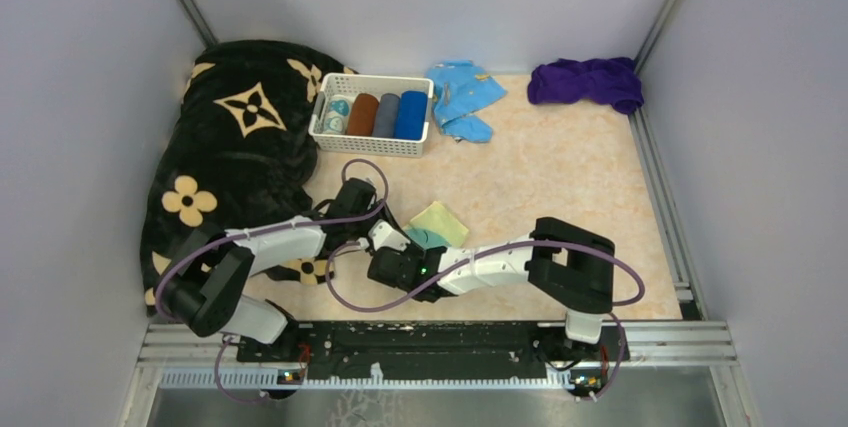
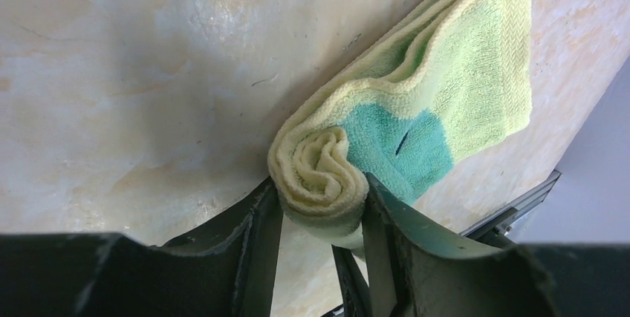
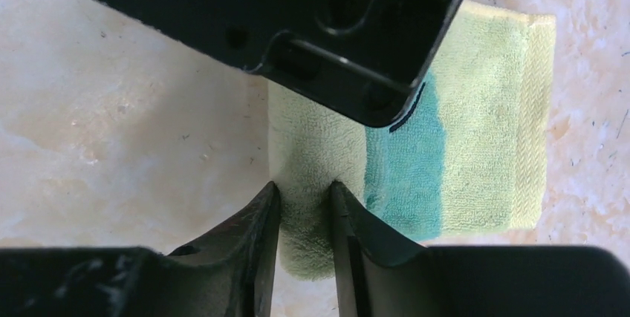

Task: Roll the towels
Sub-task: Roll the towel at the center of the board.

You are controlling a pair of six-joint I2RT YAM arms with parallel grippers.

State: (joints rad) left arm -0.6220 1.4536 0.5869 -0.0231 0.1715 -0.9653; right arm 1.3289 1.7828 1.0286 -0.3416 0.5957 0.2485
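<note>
Overhead view: I have both arms reaching in to the yellow towel (image 1: 445, 219), which lies on the table (image 1: 540, 187) near the bases and a little left of centre. Its near-left end is wound into a roll; the rest lies flat, stretching far and right. Left wrist view: the left gripper (image 2: 319, 198) is closed to a narrow gap on the rolled end of the yellow towel (image 2: 446, 72), the spiral of cloth squeezed between its two fingers (image 2: 260, 235), a teal patch just beyond the roll. Right wrist view: the right gripper (image 3: 304, 198) is likewise nearly closed, and I see its fingers (image 3: 256, 235) pinching a fold of the yellow towel (image 3: 483, 109) at the roll's other end, with the left gripper's black body just beyond them. In the overhead view the left gripper (image 1: 392, 239) and right gripper (image 1: 385, 269) sit close together, touching the towel's near-left edge. The blue towel (image 1: 411, 115) lies rolled at the right end of the white basket (image 1: 370, 147), far and left of centre, beside other rolls. The purple towel (image 1: 588, 82) lies bunched in the far right corner. A light blue cloth (image 1: 462, 97) lies just right of the basket; a black blanket (image 1: 240, 147) fills the left side
</note>
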